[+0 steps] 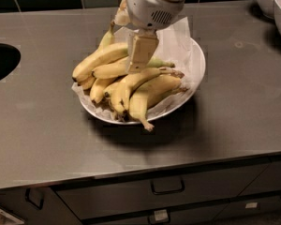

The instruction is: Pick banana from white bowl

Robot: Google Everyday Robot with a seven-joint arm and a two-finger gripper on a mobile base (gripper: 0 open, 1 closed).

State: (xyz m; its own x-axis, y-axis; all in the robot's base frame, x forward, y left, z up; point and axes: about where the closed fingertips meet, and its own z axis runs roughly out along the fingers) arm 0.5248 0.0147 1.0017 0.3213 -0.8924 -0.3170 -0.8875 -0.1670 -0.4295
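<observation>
The paper-lined white bowl (pixel 199 74), mid-desk (pixel 47 125) toward the far edge, holds other bananas (pixel 143 95) and the banana (pixel 110 70), with the end effector (pixel 140 68) open above it.

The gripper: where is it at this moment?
In the camera view, the gripper is at the upper centre, over the pile of bananas in the white bowl. It points down at the banana on top of the pile.

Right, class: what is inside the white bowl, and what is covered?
The white bowl holds crumpled paper and a pile of bananas. The gripper, above the pile, covers part of the banana; the bowl's floor is hidden.
</observation>
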